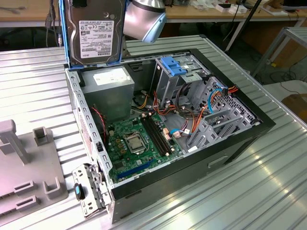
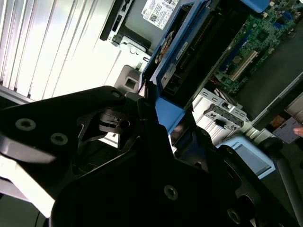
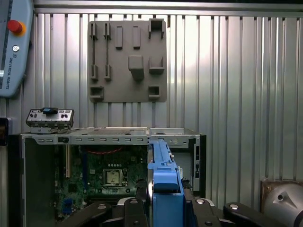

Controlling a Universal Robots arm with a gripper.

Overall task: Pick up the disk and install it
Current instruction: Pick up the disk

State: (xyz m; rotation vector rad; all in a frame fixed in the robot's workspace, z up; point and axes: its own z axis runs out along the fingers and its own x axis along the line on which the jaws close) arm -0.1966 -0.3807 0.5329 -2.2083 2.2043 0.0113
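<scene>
**One disk (image 1: 94, 33) in the tool (image 3: 164, 198), above the open case (image 1: 240, 125)**

We are holding the disk upright; the tool is clamping both sides of its blue carrier, closed firmly on it. Under the tool, the case is lying open on the bench (image 1: 268, 191), motherboard (image 1: 139, 139) facing up. Beyond the case from the tool, a grey fixture plate (image 3: 128, 90) is resting on the bench.
</scene>
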